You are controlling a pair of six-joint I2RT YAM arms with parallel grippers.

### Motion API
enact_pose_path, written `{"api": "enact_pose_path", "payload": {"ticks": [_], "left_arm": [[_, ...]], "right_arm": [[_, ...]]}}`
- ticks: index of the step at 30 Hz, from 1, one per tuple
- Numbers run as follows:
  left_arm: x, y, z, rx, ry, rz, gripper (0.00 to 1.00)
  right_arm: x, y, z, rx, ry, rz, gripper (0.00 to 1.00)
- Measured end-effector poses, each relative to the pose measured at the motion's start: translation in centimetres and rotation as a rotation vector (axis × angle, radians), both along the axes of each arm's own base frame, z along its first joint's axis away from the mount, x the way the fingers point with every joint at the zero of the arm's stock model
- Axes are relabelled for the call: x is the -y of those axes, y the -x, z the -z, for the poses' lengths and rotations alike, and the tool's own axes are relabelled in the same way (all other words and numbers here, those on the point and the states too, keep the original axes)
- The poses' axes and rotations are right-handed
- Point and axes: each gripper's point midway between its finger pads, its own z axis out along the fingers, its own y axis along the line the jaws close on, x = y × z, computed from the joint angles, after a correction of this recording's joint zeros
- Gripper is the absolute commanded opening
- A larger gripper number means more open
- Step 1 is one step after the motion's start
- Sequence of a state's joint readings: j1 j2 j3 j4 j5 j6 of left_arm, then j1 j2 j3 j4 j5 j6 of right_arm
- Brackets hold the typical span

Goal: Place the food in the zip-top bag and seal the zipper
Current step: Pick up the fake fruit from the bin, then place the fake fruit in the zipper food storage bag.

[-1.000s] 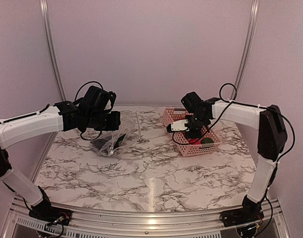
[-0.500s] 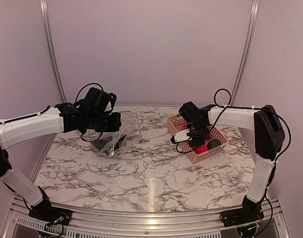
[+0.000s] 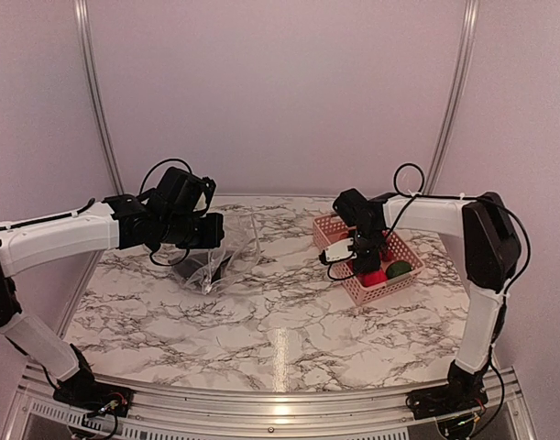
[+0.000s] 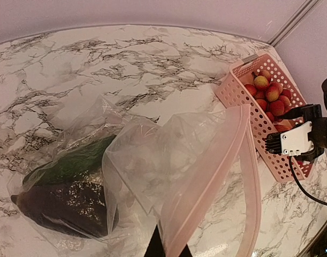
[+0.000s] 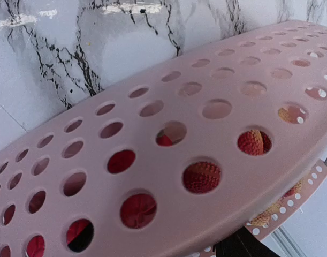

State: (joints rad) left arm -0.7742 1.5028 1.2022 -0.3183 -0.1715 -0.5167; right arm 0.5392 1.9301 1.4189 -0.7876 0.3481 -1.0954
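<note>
While left tool (image 3: 209, 229) pinches bag (image 4: 152, 160), eggplant (image 4: 61, 206) lies inside; basket (image 4: 243, 101): fruits (image 4: 270, 96); right tool (image 3: 357, 261): unclear

The white, black-veined marble-pattern table (image 3: 289, 312) had a smooth, glossy top that caught a streak of light at the lower centre of the top view. The large clear zip-top bag (image 4: 147, 155) was thin, crinkly plastic film, shiny along its creases. Its pale pink zipper strip (image 4: 208, 182) looked stiffer, smooth and translucent. Through the film the dark eggplant (image 4: 61, 209) gleamed. The pink perforated basket (image 5: 217, 144) was smooth, matt moulded plastic. The small red round fruits (image 5: 202, 176) behind its holes had pebbled, rough skins. The silver rail (image 3: 261, 401) at the bottom edge looked like metal.
</note>
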Motion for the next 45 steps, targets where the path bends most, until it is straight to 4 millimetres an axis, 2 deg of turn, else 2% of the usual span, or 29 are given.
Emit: {"api": "enact_pose_path", "payload": {"ticks": [3,6,10,13,26,29,31,33,35,39,42,45], "left_arm": [[0.1,0.0,0.0,0.0,0.005,0.003,0.0],[0.1,0.0,0.0,-0.001,0.006,0.004,0.0],[0.1,0.0,-0.1,-0.001,0.007,0.003,0.0],[0.1,0.0,-0.1,-0.001,0.009,0.002,0.0],[0.2,0.0,-0.2,-0.003,0.019,-0.005,0.0],[0.2,0.0,-0.2,-0.004,0.022,-0.007,0.0],[0.2,-0.1,-0.3,-0.004,0.026,-0.008,0.0],[0.4,-0.1,-0.4,-0.002,0.035,-0.009,0.0],[0.5,-0.2,-0.8,0.001,0.052,-0.012,0.0],[0.9,-0.4,-1.7,0.006,0.086,-0.018,0.0],[1.4,-0.6,-2.8,0.013,0.12,-0.019,0.0],[1.7,-0.8,-3.7,0.02,0.15,-0.025,0.0]], "right_arm": [[0.6,-0.4,0.8,-0.041,-0.027,0.027,0.48],[1.0,-1.0,1.4,-0.086,-0.075,0.072,0.42],[0.9,-1.5,0.6,-0.099,-0.144,0.112,0.39],[0.2,-1.7,-0.6,-0.095,-0.209,0.131,0.38],[-3.4,-2.2,-8.9,-0.017,-0.498,0.156,0.35],[-5.0,-1.8,-11.3,-0.013,-0.614,0.144,0.35],[-6.5,-1.2,-13.9,-0.012,-0.735,0.124,0.35],[-8.2,-0.4,-17.4,-0.001,-0.873,0.091,0.35],[-9.9,0.5,-21.8,0.015,-1.027,0.044,0.35],[-13.0,2.8,-28.3,-0.006,-1.267,-0.058,0.35],[-15.3,4.8,-30.8,-0.082,-1.389,-0.12,0.35],[-17.9,6.7,-32.0,-0.196,-1.479,-0.159,0.35]]}}
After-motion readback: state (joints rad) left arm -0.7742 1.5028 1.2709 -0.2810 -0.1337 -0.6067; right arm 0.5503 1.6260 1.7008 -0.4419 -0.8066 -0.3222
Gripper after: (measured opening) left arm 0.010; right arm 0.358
